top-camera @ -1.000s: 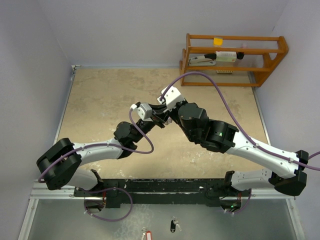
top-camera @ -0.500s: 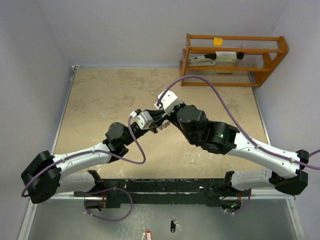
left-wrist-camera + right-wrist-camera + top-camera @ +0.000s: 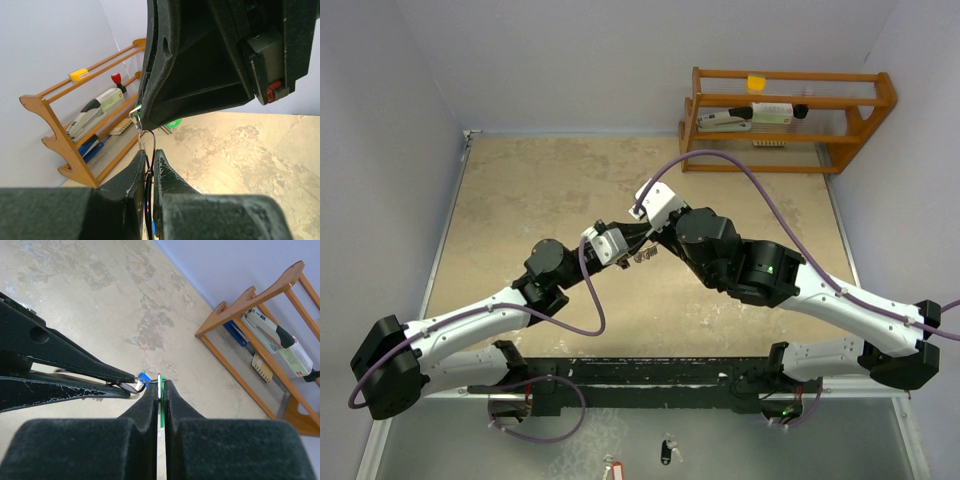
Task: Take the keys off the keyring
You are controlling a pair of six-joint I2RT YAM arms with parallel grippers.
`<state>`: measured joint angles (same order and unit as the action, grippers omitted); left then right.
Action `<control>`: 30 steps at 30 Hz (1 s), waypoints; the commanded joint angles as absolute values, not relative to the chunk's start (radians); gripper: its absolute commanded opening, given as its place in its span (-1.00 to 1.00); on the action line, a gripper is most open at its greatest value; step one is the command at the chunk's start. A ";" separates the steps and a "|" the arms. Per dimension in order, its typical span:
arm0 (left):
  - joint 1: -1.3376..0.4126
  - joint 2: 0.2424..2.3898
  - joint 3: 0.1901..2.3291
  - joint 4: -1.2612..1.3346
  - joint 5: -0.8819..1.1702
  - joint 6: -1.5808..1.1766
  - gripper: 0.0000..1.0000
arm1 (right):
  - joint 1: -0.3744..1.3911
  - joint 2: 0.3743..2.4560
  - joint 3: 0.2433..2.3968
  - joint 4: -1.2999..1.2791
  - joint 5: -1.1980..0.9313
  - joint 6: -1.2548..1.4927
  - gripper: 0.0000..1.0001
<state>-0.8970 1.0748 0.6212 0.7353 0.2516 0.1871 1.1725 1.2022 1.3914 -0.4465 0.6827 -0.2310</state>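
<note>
top view: my left gripper (image 3: 626, 250) and my right gripper (image 3: 645, 241) are meeting tip to tip over the middle of the mottled beige table (image 3: 520, 190). the thin silver wire keyring (image 3: 642, 259) is hanging between the tips, clear of the table. from here i cannot tell how either jaw is standing. an orange wooden rack (image 3: 790, 110) is standing at the far right corner. a black-tagged key (image 3: 666, 450) and a red-tagged key (image 3: 611, 469) are lying on the grey ledge near the arm bases, well apart from my grippers.

left wrist view: my left gripper (image 3: 150, 159) is pressing its two black fingers together on a wire loop of the keyring (image 3: 153, 142), which is rising out of the gap. a sliver of blue is showing low in the same gap. my right gripper (image 3: 145, 120) is filling the top of the view, its tip touching the upper end of the loop. the green plastic head of the tiny green-headed key (image 3: 173, 123) is peeking out just beside that tip. the rack (image 3: 47, 107) is standing to the left.

right wrist view: my right gripper (image 3: 160, 385) is clamping the green-headed key (image 3: 161, 410) edge-on between its closed fingers. my left gripper (image 3: 127, 384) is reaching in from the left, pinching the keyring (image 3: 134, 386). the tiny blue-headed key (image 3: 144, 376) is sitting between the two tips.
</note>
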 commanded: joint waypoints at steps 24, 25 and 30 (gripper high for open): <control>-0.908 1.010 0.689 0.615 0.623 0.153 -1.00 | 1.156 1.171 1.479 -0.432 0.427 -0.238 -1.00; -0.908 1.001 0.693 0.609 0.636 0.153 -1.00 | 1.156 1.166 1.484 -0.448 0.407 -0.227 -1.00; -0.908 0.973 0.711 0.589 0.718 0.151 -1.00 | 1.155 1.129 1.492 -0.490 0.307 -0.216 -1.00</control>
